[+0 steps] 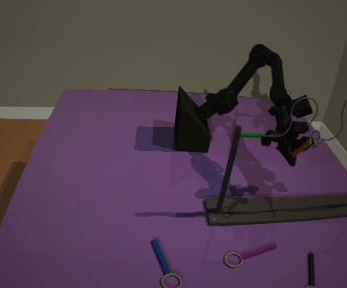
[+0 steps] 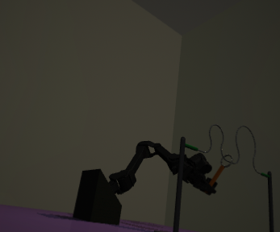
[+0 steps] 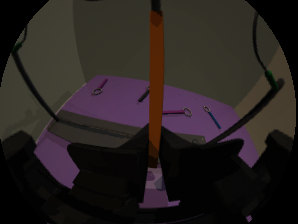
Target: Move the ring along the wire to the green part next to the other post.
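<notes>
The orange handle (image 1: 301,148) (image 2: 216,176) (image 3: 156,76) points up from my gripper to its ring (image 1: 314,137) (image 2: 227,159). My gripper (image 1: 293,154) (image 2: 210,188) (image 3: 152,127) is shut on the handle's lower end. The ring is around the thin grey wire (image 2: 215,126) at the dip between its two tall loops, about midway between the posts. Whether the ring touches the wire I cannot tell. A green part (image 1: 251,134) (image 2: 190,147) sits by the near post (image 1: 229,170) (image 2: 179,185). The other green part (image 2: 264,175) sits by the far post (image 2: 270,201).
The posts stand on a dark base plate (image 1: 281,207). The arm's black base box (image 1: 191,125) (image 2: 95,197) stands behind. Four spare rings lie on the purple table in front, with blue (image 1: 158,255), magenta (image 1: 258,250) and black (image 1: 311,267) handles.
</notes>
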`<state>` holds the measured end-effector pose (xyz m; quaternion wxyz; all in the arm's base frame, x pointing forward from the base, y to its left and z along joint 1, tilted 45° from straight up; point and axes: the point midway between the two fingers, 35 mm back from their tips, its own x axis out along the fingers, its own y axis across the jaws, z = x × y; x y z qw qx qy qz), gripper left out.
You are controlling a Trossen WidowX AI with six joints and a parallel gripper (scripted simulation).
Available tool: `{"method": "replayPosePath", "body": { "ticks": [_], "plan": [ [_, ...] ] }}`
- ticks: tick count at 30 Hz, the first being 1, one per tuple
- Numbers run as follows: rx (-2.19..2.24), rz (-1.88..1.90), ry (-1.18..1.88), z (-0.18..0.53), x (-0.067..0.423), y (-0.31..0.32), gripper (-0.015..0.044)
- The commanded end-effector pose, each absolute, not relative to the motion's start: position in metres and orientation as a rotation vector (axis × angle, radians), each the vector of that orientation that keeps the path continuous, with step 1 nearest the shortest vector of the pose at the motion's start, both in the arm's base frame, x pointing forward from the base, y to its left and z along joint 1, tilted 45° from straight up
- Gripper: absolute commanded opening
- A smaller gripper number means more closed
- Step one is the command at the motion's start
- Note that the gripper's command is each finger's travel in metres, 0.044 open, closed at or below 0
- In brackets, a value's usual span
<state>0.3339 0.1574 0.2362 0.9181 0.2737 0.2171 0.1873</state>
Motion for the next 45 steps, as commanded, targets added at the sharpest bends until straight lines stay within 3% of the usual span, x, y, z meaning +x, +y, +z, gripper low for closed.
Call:
{"method": "replayPosePath", "body": {
  "ticks": [1, 45],
  "plan": [
    [0.506, 0.375, 0.447, 0.231, 0.334, 0.149, -0.015],
    [-0.485, 0.102, 0.44, 0.228, 0.353, 0.007, -0.015]
  ]
}}
